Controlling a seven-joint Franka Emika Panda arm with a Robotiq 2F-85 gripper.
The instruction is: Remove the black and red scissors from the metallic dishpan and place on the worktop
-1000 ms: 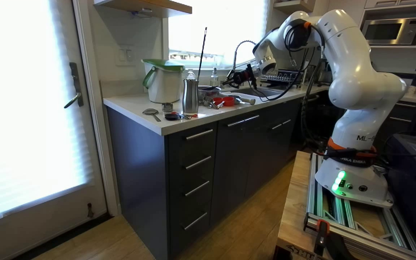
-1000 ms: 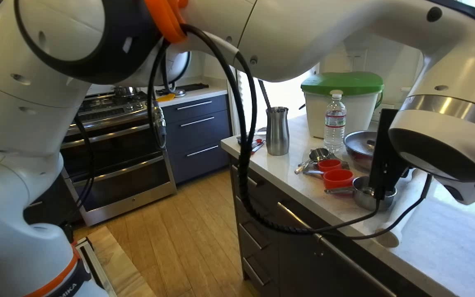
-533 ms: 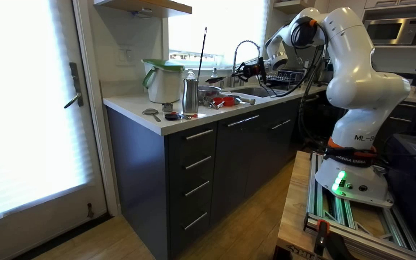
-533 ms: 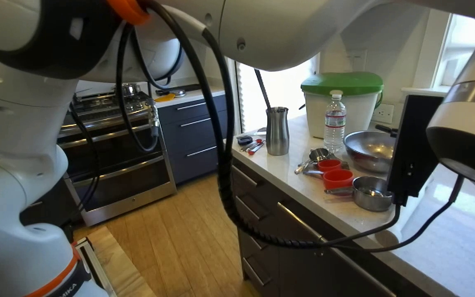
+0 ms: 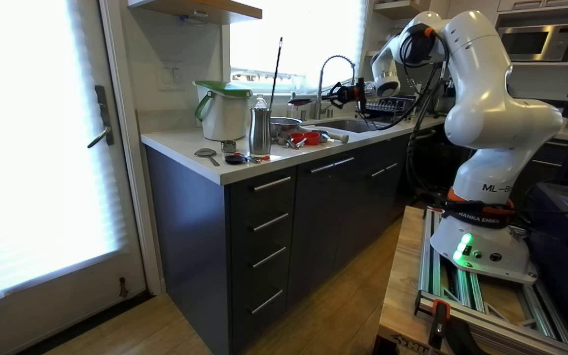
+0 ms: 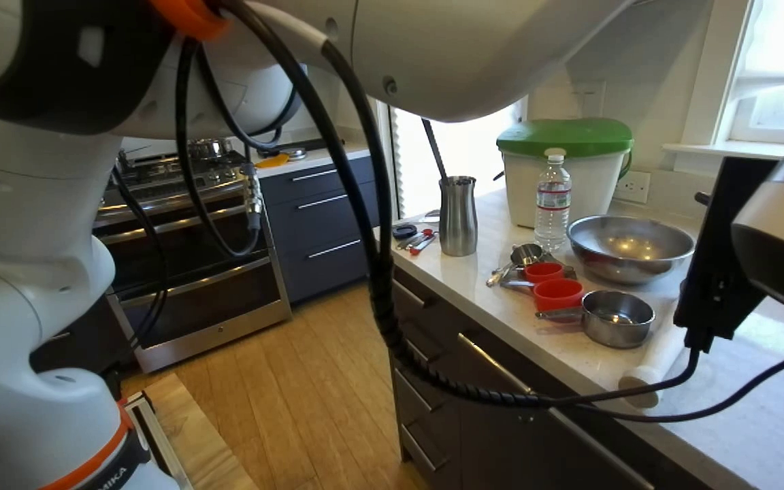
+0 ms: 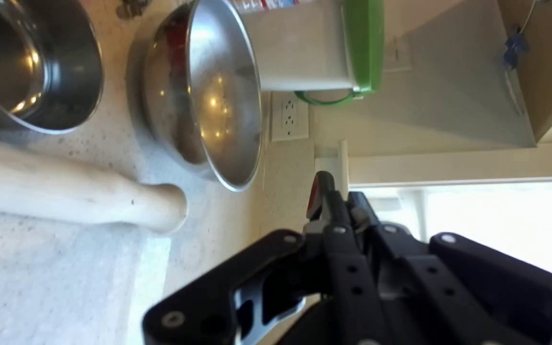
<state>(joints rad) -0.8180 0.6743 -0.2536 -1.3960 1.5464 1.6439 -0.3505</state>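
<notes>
My jaws closed on the scissors (image 5: 301, 102) above the worktop (image 5: 180, 144)

My gripper (image 5: 332, 97): jaws narrow, both fingers (image 7: 338, 249) clamped on one pair of black and red scissors, its black-and-red end pointing away from me. Position: raised, outside the metallic dishpan (image 5: 355, 126); in an exterior view they appear higher than the steel bowl (image 5: 286, 123), near the tap (image 5: 320, 91). Legible on my arm (image 5: 481, 111): "RANKA EMIKA" on the dark collar (image 5: 476, 217), "ML-B" above it, the rest turned from view. Nearest the jaws in the wrist view: one steel bowl, and one rolling pin (image 7: 74, 191) laid crosswise, an end near the front edge. Along that edge: two red cups (image 6: 559, 295) and two steel measuring cups (image 6: 616, 320). Toward the back edge: one green-lidded bin (image 6: 586, 180); before it, one bottle (image 6: 552, 211), the lettering on its red and white label (image 6: 553, 195) too small to read. Toward the end edge facing the door (image 5: 67, 148): one upright steel cup (image 5: 260, 130), a dark rod (image 5: 275, 74) rising from it. Around the front corner there: one strainer (image 5: 205, 152) and several utensils (image 6: 423, 241) too small to count. Bare worktop runs from the rolling pin along the front edge toward the sink.
</notes>
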